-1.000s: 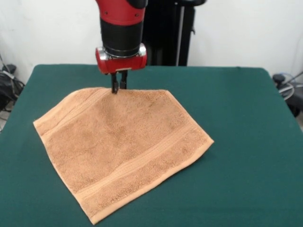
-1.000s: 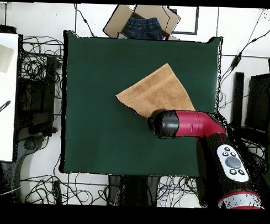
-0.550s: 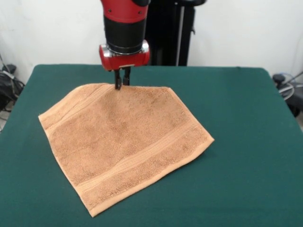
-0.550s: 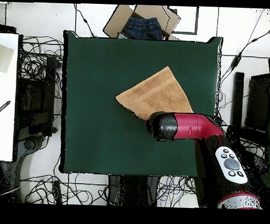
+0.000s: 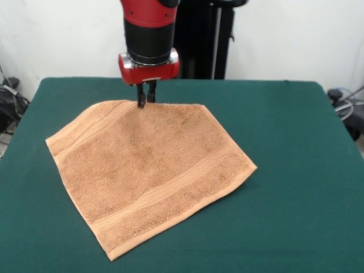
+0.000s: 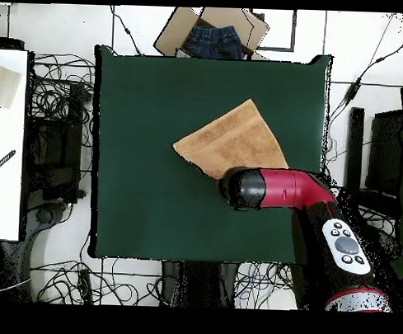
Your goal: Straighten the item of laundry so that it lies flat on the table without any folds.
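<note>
Bright, even, diffuse light in both views. Soft faint shadow along the towel's [image 5: 151, 173] lower edge on the counter [image 5: 296, 187]. No glare; front view sharp.

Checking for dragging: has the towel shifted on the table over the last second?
Yes. The towel slid toward the table's far edge in the front view, with the gripper at its far edge.

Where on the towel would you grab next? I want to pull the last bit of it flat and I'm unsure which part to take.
Probably the far edge of the towel, right where the gripper already pinches it, coming straight down from above. The gripper holds that edge raised off the table, so a top-down pinch of the thin edge suits it.
</note>
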You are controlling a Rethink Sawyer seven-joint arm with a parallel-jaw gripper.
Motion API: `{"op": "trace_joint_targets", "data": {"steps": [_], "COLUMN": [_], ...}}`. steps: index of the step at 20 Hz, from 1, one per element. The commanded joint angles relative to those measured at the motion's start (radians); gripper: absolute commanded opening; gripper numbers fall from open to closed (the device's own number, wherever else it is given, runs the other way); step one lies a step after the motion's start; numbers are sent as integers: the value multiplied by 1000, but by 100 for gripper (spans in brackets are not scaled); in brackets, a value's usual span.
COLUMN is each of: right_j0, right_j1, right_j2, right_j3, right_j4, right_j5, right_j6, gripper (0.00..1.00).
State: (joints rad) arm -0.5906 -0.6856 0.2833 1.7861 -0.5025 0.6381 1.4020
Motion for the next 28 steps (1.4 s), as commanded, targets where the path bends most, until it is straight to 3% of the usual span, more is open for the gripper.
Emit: {"op": "trace_joint_targets", "data": {"steps": [1,2,18,28], "right_j0": [-10,-24,-28,13], "right_j1": [2,4,0,78], "right_j2": [77,92,101,108], "right_j3": [59,67,72,-25], "right_j4": [24,24,13,-82], "right_j5": [74,56,62,75], "right_j6": [-35,-48,-22,-127], "gripper": [0,100,100,100]}}
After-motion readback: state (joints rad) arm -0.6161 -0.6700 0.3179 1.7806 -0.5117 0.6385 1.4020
